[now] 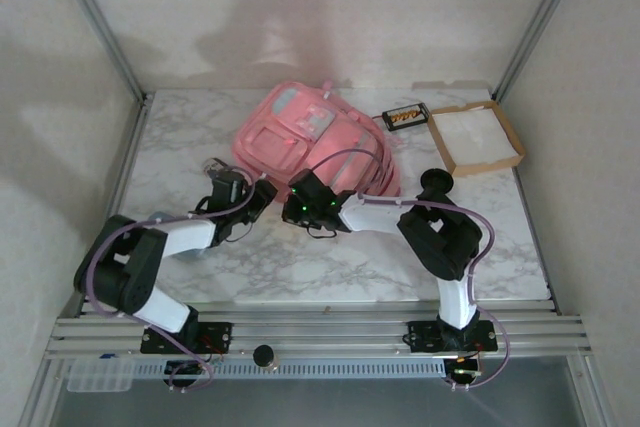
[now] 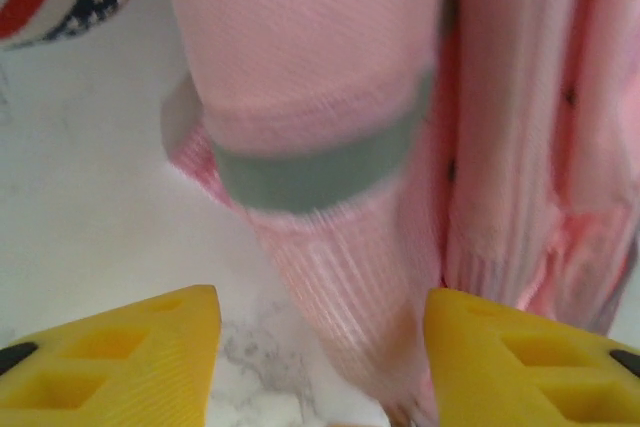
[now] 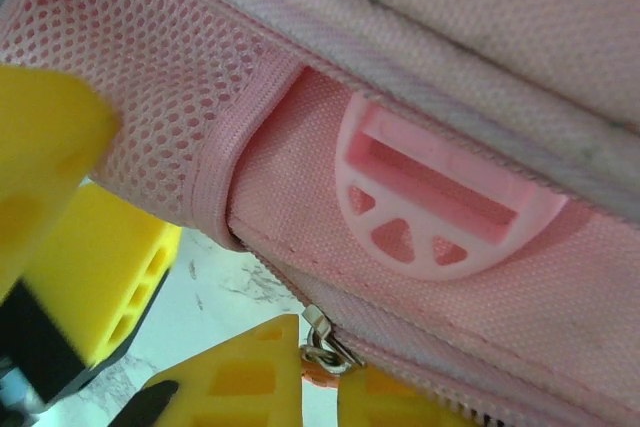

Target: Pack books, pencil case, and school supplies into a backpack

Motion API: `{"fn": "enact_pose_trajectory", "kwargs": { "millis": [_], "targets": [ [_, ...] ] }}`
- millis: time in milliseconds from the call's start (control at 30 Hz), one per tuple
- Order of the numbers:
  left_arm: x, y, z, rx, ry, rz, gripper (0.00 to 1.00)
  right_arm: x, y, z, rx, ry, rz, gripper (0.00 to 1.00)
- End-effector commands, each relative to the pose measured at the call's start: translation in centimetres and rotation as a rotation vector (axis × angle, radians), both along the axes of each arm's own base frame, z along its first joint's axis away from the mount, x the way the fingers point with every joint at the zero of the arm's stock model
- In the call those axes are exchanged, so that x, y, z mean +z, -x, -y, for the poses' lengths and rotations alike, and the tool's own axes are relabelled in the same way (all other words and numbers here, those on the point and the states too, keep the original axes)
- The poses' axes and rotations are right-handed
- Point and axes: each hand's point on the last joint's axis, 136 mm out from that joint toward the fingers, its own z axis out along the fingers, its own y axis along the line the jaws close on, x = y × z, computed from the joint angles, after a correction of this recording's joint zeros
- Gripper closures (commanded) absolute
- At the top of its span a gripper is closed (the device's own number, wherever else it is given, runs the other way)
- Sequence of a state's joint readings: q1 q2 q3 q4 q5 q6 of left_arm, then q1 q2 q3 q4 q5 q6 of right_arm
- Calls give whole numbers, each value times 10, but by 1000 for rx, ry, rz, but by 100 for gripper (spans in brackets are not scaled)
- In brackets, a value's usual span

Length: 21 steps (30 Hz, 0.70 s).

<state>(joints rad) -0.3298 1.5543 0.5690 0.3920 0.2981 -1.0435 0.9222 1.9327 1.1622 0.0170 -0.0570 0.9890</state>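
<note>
Right claw (image 3: 318,367) tight on zipper pull (image 3: 318,339) of backpack (image 3: 480,47); left claw (image 2: 320,297) half-open astride pink strap (image 2: 310,77).

Backpack (image 1: 315,137) laid at the middle of the table (image 1: 190,147); tray (image 1: 478,135) placed to its right, a book (image 1: 405,116) set between them at the rear. Zipper pull (image 3: 318,342) located between the fingers of the right gripper (image 3: 320,387).

Marble table (image 1: 200,142), pink backpack (image 1: 300,137), tray (image 1: 476,135), book (image 1: 405,116)
</note>
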Motion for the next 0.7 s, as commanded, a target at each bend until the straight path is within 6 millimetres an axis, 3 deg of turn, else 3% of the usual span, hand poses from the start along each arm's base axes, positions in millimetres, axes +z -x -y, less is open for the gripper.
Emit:
{"fn": "enact_pose_trajectory", "kwargs": {
  "millis": [0, 267, 667],
  "targets": [
    [2, -30, 5, 60, 48, 27, 57, 15, 6, 2, 0, -49, -3, 100],
    [-18, -39, -15, 170, -8, 2, 100, 9, 18, 32, -82, -37, -33, 100],
    [-12, -46, -34, 170, -89, 4, 100, 9, 30, 125, -217, 6, -37, 100]
  ]
}}
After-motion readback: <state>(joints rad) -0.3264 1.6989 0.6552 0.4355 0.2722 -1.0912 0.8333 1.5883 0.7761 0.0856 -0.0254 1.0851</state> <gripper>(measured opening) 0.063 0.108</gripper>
